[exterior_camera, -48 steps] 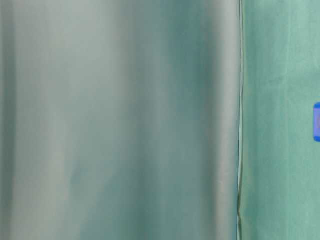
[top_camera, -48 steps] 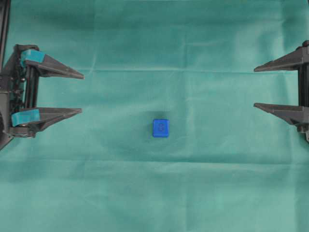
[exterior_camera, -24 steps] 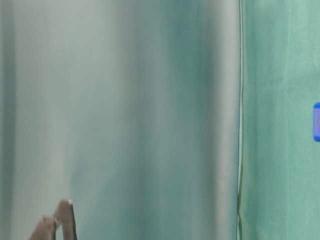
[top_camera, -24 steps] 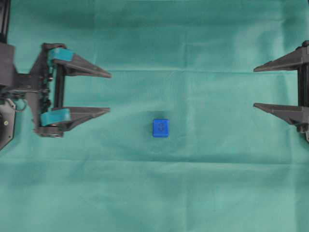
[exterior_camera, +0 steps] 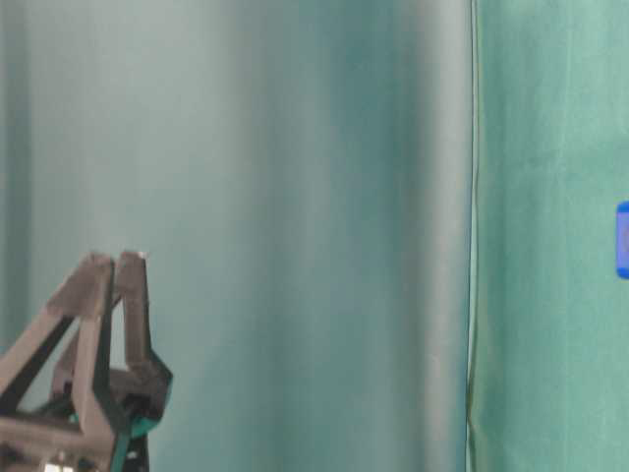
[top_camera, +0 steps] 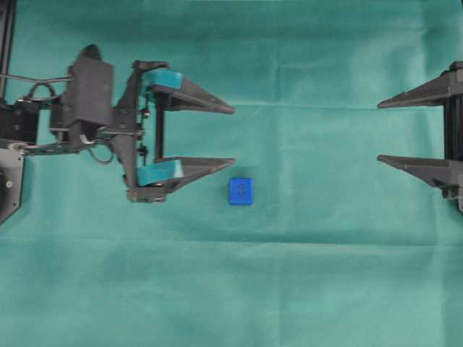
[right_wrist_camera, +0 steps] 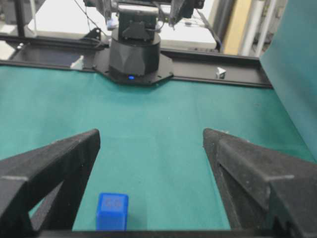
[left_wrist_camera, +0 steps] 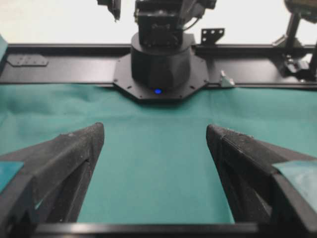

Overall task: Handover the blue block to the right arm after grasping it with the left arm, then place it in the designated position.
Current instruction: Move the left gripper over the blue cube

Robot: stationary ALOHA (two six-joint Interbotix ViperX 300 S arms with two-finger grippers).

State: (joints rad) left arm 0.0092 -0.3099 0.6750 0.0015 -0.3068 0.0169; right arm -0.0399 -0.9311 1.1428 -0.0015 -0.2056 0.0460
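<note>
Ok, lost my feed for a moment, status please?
Left hand open, empty, still well away from the blue block, not touching. Right hand open, empty, far side. Block flat on the green cloth, nothing in the way.

Green cloth (top_camera: 289,275) spread flat, faintly creased, evenly lit. Black frame rail (left_wrist_camera: 59,59) along the far edge, bright pale backdrop (left_wrist_camera: 59,22) behind.
</note>
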